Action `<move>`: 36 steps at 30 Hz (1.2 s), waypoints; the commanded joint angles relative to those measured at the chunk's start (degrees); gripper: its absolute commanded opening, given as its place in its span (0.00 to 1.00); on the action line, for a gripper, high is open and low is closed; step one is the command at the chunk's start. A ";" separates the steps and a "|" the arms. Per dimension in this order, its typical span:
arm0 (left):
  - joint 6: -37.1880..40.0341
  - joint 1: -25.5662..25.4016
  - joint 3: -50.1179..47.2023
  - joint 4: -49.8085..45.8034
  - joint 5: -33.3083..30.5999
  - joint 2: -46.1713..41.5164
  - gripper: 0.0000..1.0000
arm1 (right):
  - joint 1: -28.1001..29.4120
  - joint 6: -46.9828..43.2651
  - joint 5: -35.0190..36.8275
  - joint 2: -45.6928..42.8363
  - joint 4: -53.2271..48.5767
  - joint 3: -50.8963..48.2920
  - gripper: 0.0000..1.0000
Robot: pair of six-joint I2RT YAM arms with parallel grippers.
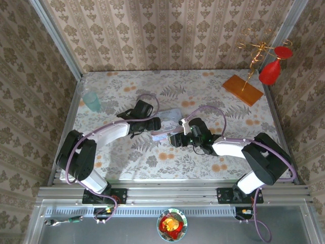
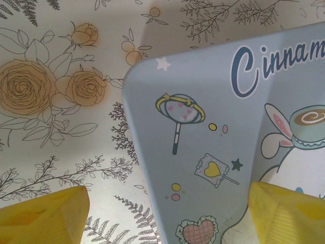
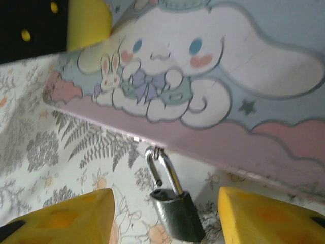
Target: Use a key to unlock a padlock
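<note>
At the front edge of the tin [image 3: 213, 76], the padlock [image 3: 177, 216] hangs by its shackle [image 3: 163, 170] from a small hasp under the pink rim. Its dark body rests low, touching or just above the floral counter [image 3: 61, 152]; which of the two cannot be told. One leg of the shackle appears free of the body, so the lock is judged open.

Right tool [image 3: 167, 223]: spread wide and gripping nothing. Its yellow fingers [image 3: 66, 218] stand either side of the padlock, apart from it. This placement reads as an approach lined up on the lock body, keeping the keyway end within reach.

Left tool [image 2: 165, 218]: also spread and gripping nothing, set over the tin's opposite corner. One finger [image 2: 284, 213] lies over the printed lid, the other over bare counter beside the tin. Contact with the lid cannot be confirmed. The position is judged a bracing one, meant to stop the light tin sliding while the lock is worked.

Risk noted: the padlock swings freely on its hasp and may turn away under a push.
</note>
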 commanded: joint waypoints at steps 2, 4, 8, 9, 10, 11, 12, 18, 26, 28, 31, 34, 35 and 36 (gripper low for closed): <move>-0.79 -0.35 -2.90 -4.85 -2.02 1.27 0.81 | 0.13 1.03 -6.94 3.14 -2.78 0.33 0.54; -1.01 -0.36 -3.50 -4.53 -2.06 1.05 0.81 | 0.72 0.83 -5.89 3.86 -2.63 0.11 0.54; -1.10 -0.37 -3.97 -4.61 -2.19 0.45 0.81 | 1.03 0.29 -4.66 4.72 -2.19 0.16 0.52; -1.10 -0.36 -3.98 -4.62 -2.24 0.34 0.81 | 1.10 0.04 -4.36 4.89 -2.23 0.26 0.51; -1.10 -0.38 -4.11 -4.69 -2.15 0.26 0.81 | 1.25 -0.36 -3.70 5.09 -2.63 0.54 0.50; -1.18 -0.38 -4.30 -4.68 -2.15 0.09 0.81 | 1.41 -0.76 -2.55 5.25 -3.25 0.84 0.50; -1.27 -0.33 -4.47 -4.46 -2.07 -0.01 0.81 | 1.70 -1.23 -1.73 5.44 -3.77 1.08 0.50; -1.80 -0.42 -5.05 -3.97 -1.87 0.08 0.81 | 3.10 -2.15 1.79 6.51 -4.32 1.94 0.46; -1.39 -0.47 -5.38 -4.55 -3.25 0.25 0.81 | 6.79 -2.73 8.89 5.96 -4.52 2.09 0.21; -1.27 -0.30 -5.88 -4.64 -3.62 0.12 0.81 | 7.73 -2.50 10.99 5.19 -4.33 1.63 0.18; -1.27 -0.20 -6.77 -4.35 -3.71 -0.35 0.81 | 8.90 -1.64 13.61 3.87 -3.15 0.44 0.14; -1.53 -0.16 -7.38 -4.05 -3.73 -0.51 0.81 | 9.67 0.06 16.47 2.72 -2.21 -0.66 0.10; -1.54 -0.20 -7.69 -3.71 -3.86 -0.61 0.81 | 9.82 0.90 17.47 2.42 -2.10 -0.77 0.09; -1.45 -0.29 -7.97 -3.36 -3.98 -0.63 0.81 | 10.03 1.55 18.20 2.31 -2.16 -0.86 0.07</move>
